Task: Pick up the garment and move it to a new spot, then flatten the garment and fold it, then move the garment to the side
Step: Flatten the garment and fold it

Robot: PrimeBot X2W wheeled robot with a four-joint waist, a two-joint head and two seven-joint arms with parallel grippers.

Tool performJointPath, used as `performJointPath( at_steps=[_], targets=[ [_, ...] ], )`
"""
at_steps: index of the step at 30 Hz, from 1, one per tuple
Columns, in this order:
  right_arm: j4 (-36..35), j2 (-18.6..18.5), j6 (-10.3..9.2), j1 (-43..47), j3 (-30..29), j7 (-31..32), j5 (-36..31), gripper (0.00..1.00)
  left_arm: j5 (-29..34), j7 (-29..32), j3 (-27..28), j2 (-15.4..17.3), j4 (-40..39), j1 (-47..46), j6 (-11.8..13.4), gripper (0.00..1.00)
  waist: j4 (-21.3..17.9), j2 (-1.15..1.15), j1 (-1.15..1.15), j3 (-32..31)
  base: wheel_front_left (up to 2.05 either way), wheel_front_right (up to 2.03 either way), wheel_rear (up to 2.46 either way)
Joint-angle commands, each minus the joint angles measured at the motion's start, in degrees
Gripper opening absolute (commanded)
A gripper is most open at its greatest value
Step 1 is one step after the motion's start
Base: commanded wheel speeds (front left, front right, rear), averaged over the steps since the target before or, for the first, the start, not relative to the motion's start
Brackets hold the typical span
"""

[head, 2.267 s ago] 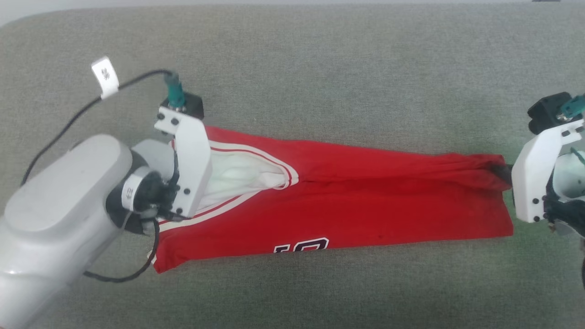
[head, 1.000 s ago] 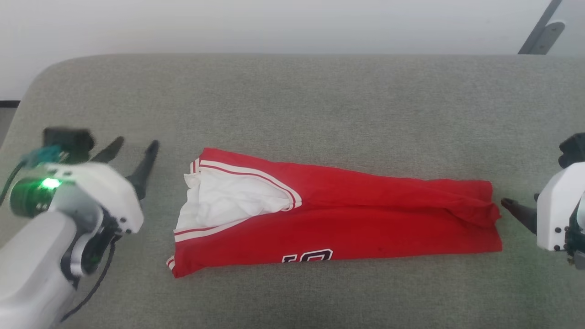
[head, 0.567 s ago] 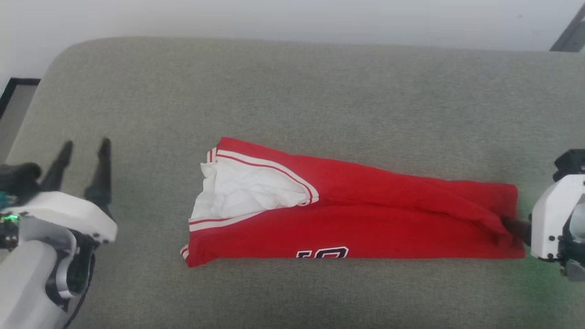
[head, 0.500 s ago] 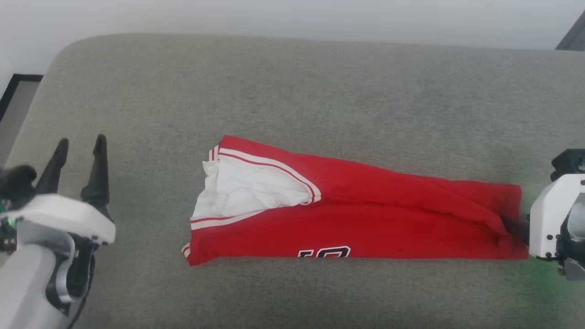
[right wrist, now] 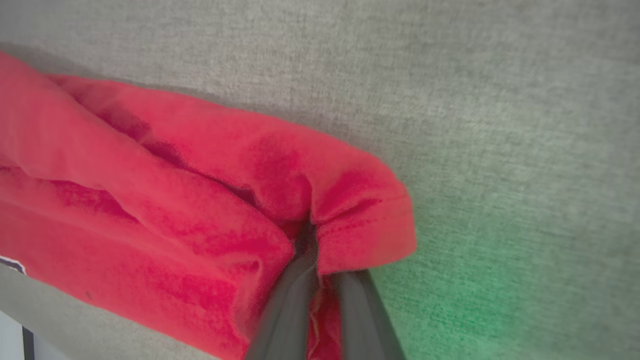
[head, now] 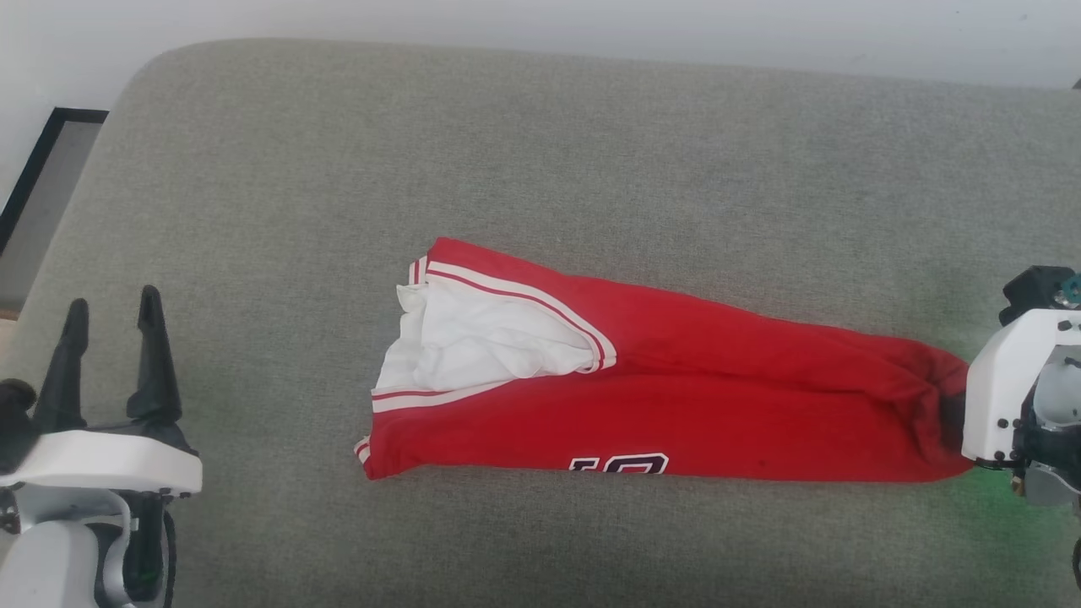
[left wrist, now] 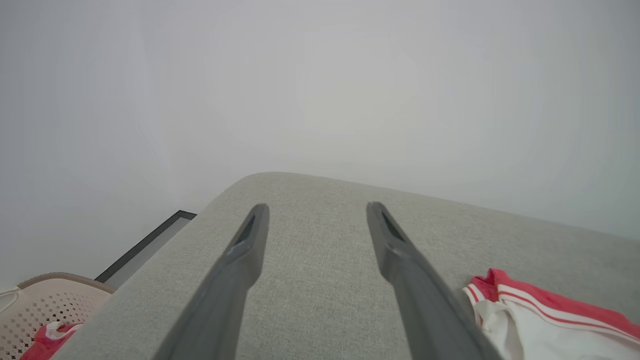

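The garment (head: 692, 414) lies near the middle of the grey fabric-covered worktop (head: 540, 169), already folded lengthwise into a long, narrow red strip. Its white inside and striped trim sit at the end on our left, and part of the black-and-white number shows along the near edge.

Our right gripper (head: 953, 414) is at the opposite end. The jaws are together, clamped on the bunched red hem, and the right wrist view shows cloth pinched between the two dark fingers. Our left gripper (head: 112, 304) rests well apart from the garment at the lower left, jaws wide apart and holding nothing, fingers pointing away from us.

We judge that we are in the folding step. The lengthwise fold looks done and the garment is about to be pulled to the right, with the move to the side not yet begun.

The next move calls for drawing the hem end outward to the right, sliding the whole strip along the worktop. The grip gathers several layers unevenly, so we need a slow, low pull to keep the strip from twisting open.
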Motion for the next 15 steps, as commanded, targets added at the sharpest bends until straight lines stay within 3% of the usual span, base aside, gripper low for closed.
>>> performJointPath(
  at_steps=[1, 7, 15],
  targets=[
    [0.9, 0.6, 0.02, 0.2, 0.5, -0.8, 1.0, 0.0, 1.2, -0.2, 1.7, -1.5, 0.1, 0.5, -1.3, 1.0, -0.1, 0.0, 0.0, 0.0, 0.0, 0.0, 0.0],
    [1.6, -2.3, 0.0, -0.8, -1.7, -3.4, 2.0, 0.0, 5.5, -0.2, 6.9, -5.5, 0.6, 1.0, -4.7, 1.0, -1.3, 0.0, 0.0, -0.1, 0.0, 0.0, 0.0],
    [4.9, -7.5, 0.0, -1.4, -7.1, -6.0, -1.5, 0.0, 9.2, -0.2, 10.8, -8.7, 0.8, 0.3, -7.1, 1.0, -3.3, 0.0, 0.0, 0.1, 0.0, 0.0, 0.0]
  ],
)
